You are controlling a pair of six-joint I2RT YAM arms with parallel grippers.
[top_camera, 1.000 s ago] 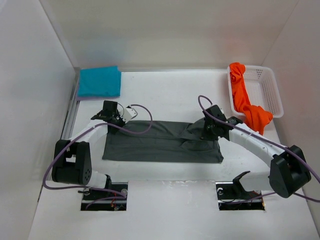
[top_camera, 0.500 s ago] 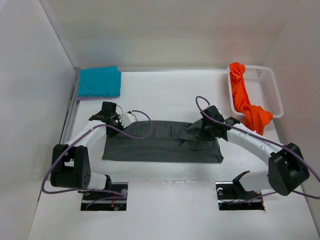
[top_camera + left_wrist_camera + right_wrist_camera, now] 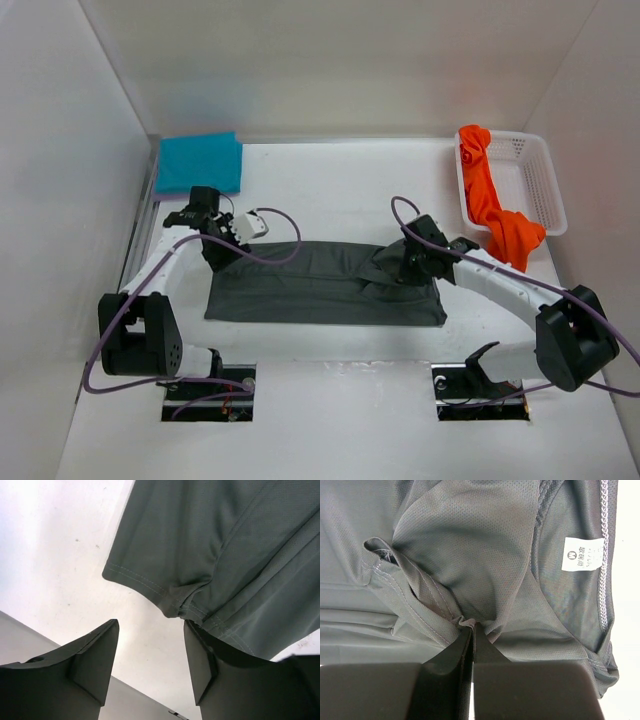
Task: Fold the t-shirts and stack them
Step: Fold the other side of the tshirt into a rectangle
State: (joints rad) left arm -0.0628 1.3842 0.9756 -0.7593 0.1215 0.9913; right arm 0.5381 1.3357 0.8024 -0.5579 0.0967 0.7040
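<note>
1. Dark grey t-shirt [image 3: 320,285]: lying mid-bench [image 3: 340,190], long axis running left-right, neck end rightward.
2. White tag [image 3: 582,553]: print showing, unreadable.
3. Left pincer [image 3: 150,630]: gaping, holding nothing.
4. Right pincer [image 3: 471,630]: pinching a shirt fold.

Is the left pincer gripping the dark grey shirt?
No, the left pincer is open with bare table between its fingers, and the dark grey shirt lies beyond them.
</note>
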